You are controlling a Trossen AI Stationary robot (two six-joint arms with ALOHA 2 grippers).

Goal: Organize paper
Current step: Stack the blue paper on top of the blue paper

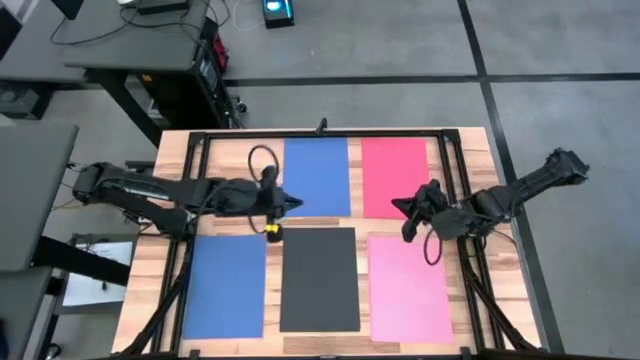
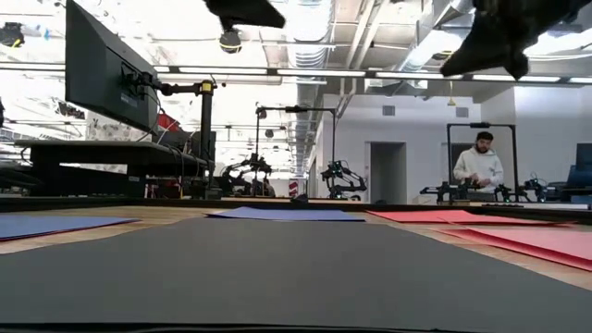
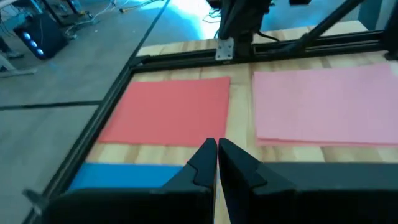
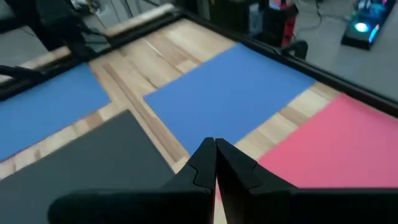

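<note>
Five paper sheets flat on wooden worktop (image 1: 170,190), both tools empty.
Left tool (image 1: 296,203) closed, over the far blue sheet (image 1: 316,176); right tool (image 1: 399,206) closed, over the red sheet (image 1: 394,175); near blue sheet (image 1: 225,286), dark grey sheet (image 1: 319,279), pink sheet (image 1: 409,288) nearer the front edge.

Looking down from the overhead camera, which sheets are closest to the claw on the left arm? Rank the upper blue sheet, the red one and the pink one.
From the left gripper, shut, in the high view:
1. Upper blue sheet: the fingertips sit over its lower left edge.
2. Red sheet: back row, to the blue sheet's right.
3. Pink sheet: front right, farthest, though not by much over the red.
</note>
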